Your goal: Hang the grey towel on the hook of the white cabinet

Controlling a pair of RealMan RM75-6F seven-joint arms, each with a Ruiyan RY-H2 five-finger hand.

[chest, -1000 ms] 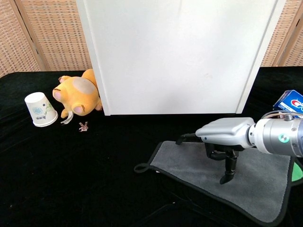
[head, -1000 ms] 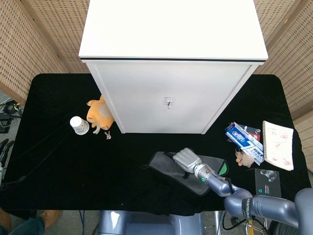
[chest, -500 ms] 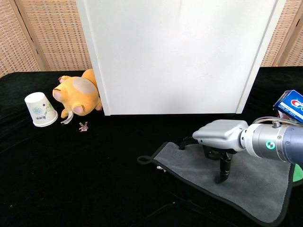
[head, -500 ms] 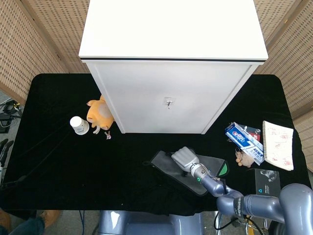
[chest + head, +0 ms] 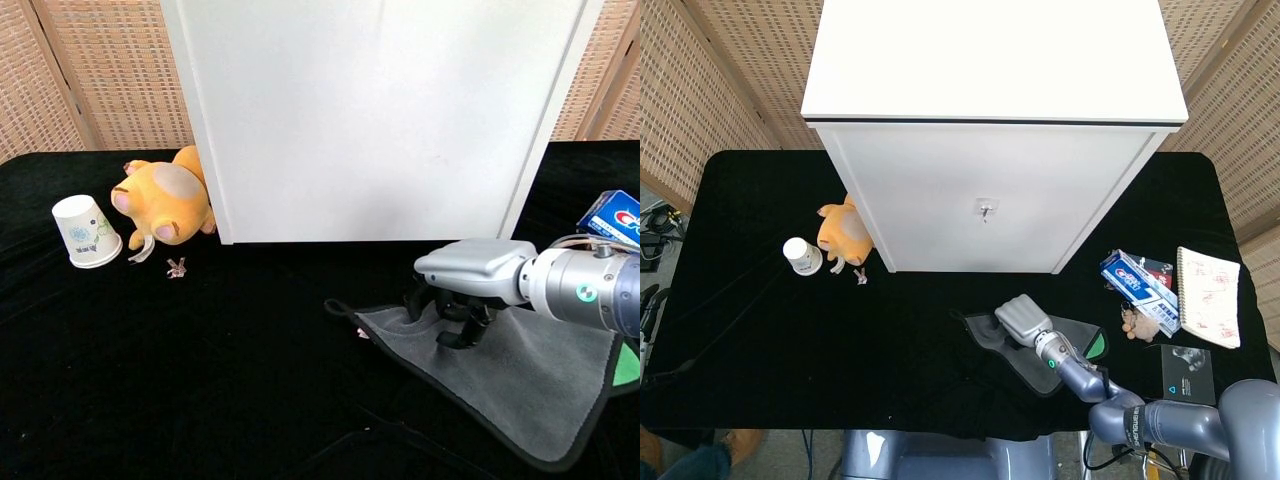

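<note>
The grey towel (image 5: 1032, 356) (image 5: 510, 372) lies flat on the black table in front of the white cabinet (image 5: 980, 195) (image 5: 380, 120), its black hanging loop (image 5: 342, 307) pointing left. My right hand (image 5: 1020, 318) (image 5: 468, 278) sits on the towel's upper left corner, fingers curled down and gripping a bunched fold of the cloth. The small metal hook (image 5: 985, 209) sticks out of the cabinet's front, in the head view only. My left hand just shows at the left edge of the head view.
An orange plush toy (image 5: 845, 232) (image 5: 160, 195) leans against the cabinet's left corner, beside a paper cup (image 5: 801, 255) (image 5: 87, 231). A toothpaste box (image 5: 1140, 288) (image 5: 612, 220), a notebook (image 5: 1208, 296) and a black box (image 5: 1186, 373) lie at the right.
My right hand's fingers curled in on the towel and dragged it rightward; its loop end slid right and the cloth bunched under the hand.
</note>
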